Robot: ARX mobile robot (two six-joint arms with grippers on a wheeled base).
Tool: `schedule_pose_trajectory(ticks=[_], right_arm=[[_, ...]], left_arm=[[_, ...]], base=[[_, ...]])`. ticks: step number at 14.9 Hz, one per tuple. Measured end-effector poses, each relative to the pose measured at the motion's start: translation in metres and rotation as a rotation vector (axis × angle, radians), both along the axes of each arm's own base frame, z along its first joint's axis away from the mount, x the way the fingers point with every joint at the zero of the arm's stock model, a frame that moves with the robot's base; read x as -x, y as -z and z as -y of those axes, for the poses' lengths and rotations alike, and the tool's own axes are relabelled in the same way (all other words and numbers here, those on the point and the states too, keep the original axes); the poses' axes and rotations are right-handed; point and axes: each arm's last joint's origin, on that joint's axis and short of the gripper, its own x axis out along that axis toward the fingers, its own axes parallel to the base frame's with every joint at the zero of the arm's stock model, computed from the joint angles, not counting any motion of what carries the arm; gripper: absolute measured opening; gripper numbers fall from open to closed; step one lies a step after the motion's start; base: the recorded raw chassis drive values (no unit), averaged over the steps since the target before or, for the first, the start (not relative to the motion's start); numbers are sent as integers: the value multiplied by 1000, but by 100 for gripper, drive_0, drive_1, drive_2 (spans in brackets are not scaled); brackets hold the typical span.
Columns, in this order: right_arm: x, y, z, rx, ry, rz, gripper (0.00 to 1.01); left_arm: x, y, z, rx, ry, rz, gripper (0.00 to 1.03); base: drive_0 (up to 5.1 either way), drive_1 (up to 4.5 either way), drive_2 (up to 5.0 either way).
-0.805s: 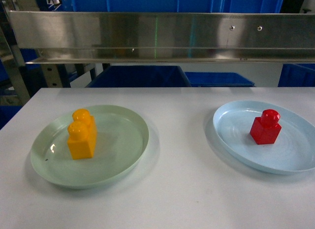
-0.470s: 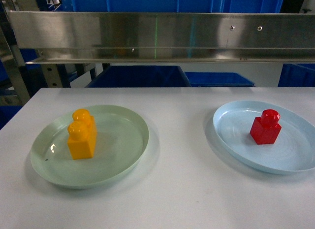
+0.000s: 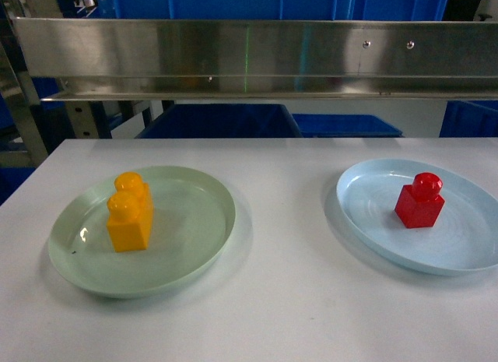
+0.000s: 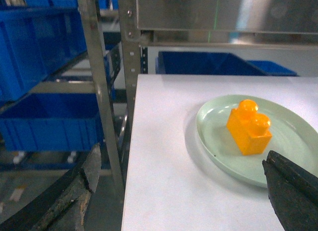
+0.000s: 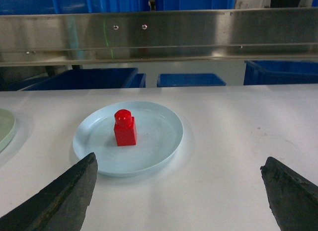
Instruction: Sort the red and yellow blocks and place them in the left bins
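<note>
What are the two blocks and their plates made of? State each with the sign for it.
Yellow block and red block: probably glossy moulded plastic, going by bright highlights on the rounded studs. Green plate and blue plate: smooth, slightly shiny, with soft reflections; likely plastic or melamine, though glazed ceramic cannot be excluded.

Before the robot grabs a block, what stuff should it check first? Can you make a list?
1. Yellow block standing upright on the green plate: ok.
2. Red block upright on the blue plate: ok.
3. Right gripper open wide, facing the red block: ok.
4. Left gripper open: ok, both fingers show, set wide apart.
5. Nothing blocking either block: ok.
6. Blue bins on the left shelves ready for blocks: cannot tell, their insides are hidden.
</note>
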Motion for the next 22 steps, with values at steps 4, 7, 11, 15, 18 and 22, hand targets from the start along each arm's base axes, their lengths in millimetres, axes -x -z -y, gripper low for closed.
schedule_pose_trajectory(ticks=[4, 7, 11, 15, 18, 22], right_arm=[[-100, -69, -3, -132, -142, -120, 98], [-177, -47, -18, -140, -189, -271, 98], [-193, -26, -18, -110, -180, -278, 98], [-190, -25, -25, -105, -215, -266, 98], [-200, -7, -72, -71, -353, -347, 98], [-222, 0, -74, -27, -293, -372, 98]], left_arm=[[-61, -91, 16, 26, 75, 45, 98], [-133, -81, 23, 40, 104, -113, 98], [-168, -36, 16, 12, 5, -119, 98], [-166, -45, 17, 10, 11, -74, 98], [-166, -44, 17, 10, 10, -76, 98], [-166, -44, 17, 10, 10, -75, 98]], base=[[0, 0, 0], [0, 0, 0], [0, 0, 0], [0, 0, 0], [0, 0, 0], [0, 0, 0]])
